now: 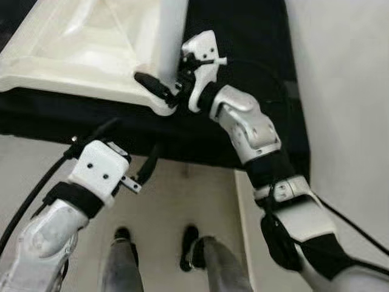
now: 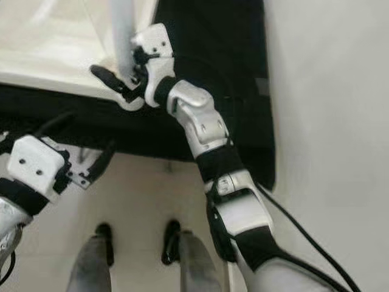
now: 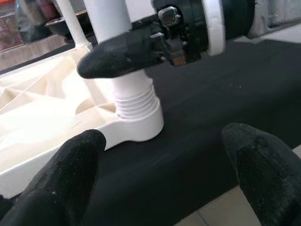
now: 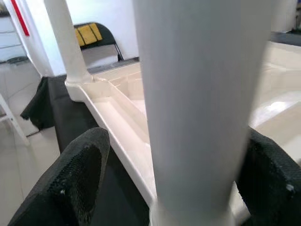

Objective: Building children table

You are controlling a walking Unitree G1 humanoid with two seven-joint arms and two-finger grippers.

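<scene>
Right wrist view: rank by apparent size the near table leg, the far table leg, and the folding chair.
1. Near table leg, between the right gripper's fingers; closeness to the camera inflates it.
2. Far table leg.
3. Folding chair, far in the background.

We identify an indoor room, type undetermined: pale tiled floor (image 1: pixel 176 201), plain white wall (image 4: pixel 108 19), a black folding chair (image 4: pixel 96 35) with yellow cushion, black-draped bench (image 3: pixel 221 117).
</scene>
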